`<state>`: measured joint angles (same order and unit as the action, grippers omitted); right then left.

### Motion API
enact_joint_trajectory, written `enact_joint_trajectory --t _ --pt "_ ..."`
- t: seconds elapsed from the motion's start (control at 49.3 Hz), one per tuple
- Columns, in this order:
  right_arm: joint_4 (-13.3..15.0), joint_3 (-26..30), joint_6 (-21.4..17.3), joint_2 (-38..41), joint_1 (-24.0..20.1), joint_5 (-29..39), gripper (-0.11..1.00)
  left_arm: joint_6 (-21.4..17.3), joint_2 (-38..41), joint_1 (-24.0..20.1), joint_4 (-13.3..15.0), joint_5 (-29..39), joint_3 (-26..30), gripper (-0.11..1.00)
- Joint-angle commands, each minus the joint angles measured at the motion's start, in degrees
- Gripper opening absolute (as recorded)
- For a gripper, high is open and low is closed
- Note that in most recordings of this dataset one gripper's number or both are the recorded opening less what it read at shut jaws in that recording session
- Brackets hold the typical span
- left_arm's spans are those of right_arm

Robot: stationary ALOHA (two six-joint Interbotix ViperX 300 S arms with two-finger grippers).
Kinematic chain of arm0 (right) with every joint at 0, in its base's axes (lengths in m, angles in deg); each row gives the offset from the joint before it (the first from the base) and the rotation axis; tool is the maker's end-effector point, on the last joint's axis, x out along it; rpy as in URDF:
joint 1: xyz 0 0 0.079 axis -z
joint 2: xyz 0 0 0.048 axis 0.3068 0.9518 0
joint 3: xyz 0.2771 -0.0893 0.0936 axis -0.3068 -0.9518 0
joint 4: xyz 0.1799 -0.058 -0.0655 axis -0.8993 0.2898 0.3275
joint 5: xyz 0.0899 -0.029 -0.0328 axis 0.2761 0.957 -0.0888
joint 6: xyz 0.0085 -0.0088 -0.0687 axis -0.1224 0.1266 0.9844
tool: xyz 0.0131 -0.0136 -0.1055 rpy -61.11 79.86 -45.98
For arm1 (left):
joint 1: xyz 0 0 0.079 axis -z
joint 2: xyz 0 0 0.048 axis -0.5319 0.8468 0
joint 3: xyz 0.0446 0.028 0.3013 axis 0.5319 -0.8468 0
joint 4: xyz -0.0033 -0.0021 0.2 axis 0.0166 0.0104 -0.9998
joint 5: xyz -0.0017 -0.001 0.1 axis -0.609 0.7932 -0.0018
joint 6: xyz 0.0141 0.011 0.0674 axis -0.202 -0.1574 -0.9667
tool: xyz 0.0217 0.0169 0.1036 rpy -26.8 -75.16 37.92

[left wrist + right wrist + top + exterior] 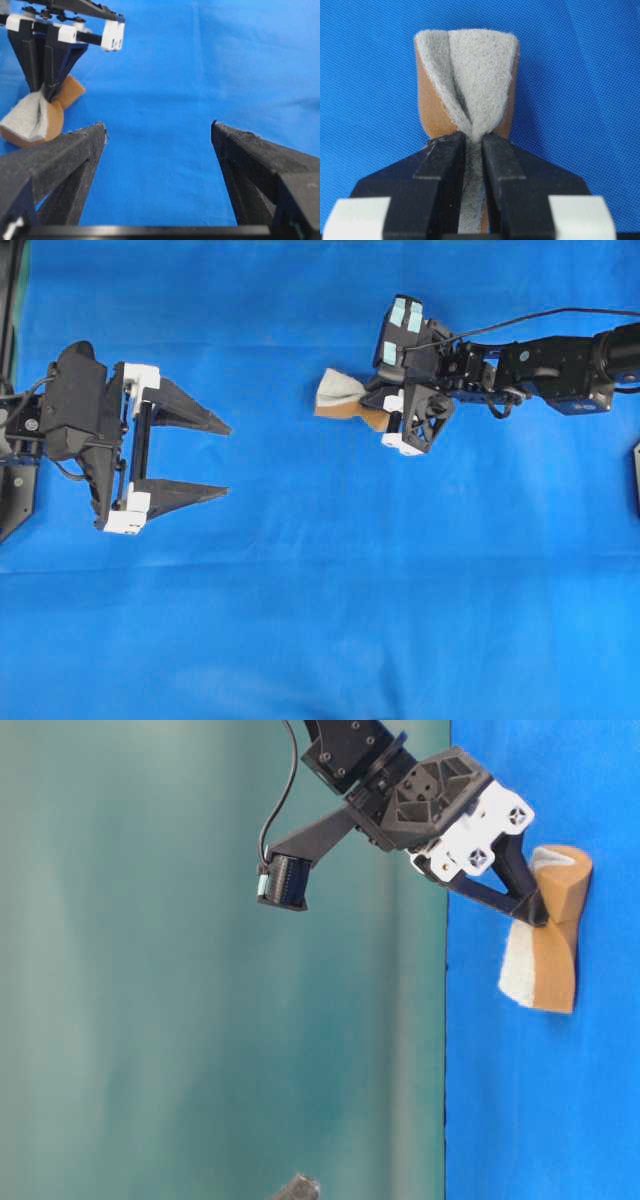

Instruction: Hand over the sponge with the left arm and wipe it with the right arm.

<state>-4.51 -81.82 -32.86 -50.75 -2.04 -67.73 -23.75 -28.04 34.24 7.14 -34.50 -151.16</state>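
The sponge, grey-white over orange-tan, is pinched and folded in my right gripper, the one with teal patches, at centre right of the blue cloth. The right wrist view shows both fingers closed on the sponge at the gripper. In the table-level view the sponge hangs from the fingertips close to the cloth; I cannot tell if it touches. My left gripper, plain black, is open wide and empty at the left, well apart from the sponge. The left wrist view shows it, with the sponge far left.
Blue cloth covers the whole table. A black frame runs along the left edge and a dark part sits at the right edge. A teal wall stands behind in the table-level view.
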Motion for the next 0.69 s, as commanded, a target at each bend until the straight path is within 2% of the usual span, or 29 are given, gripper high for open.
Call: enact_joint_trajectory --t 0.0,0.365,0.528,0.67 --pt "-0.2 0.7 -0.3 -1.1 -0.7 0.0 0.18 0.0 -0.3 0.2 -0.1 -0.6 0.7 0.83" --pt "-3.6 0.9 -3.2 -1.1 -16.8 2.5 0.17 -0.1 -0.3 0.2 -0.1 -0.7 0.8 0.83" --pt "-3.6 1.1 -6.0 -2.2 -21.7 3.8 0.17 -0.1 -0.2 0.2 -0.1 -0.7 0.8 0.83" --pt "-3.6 1.1 -7.1 -3.6 -24.0 3.8 0.18 -0.1 -0.3 0.2 -0.1 -0.6 0.8 0.83"
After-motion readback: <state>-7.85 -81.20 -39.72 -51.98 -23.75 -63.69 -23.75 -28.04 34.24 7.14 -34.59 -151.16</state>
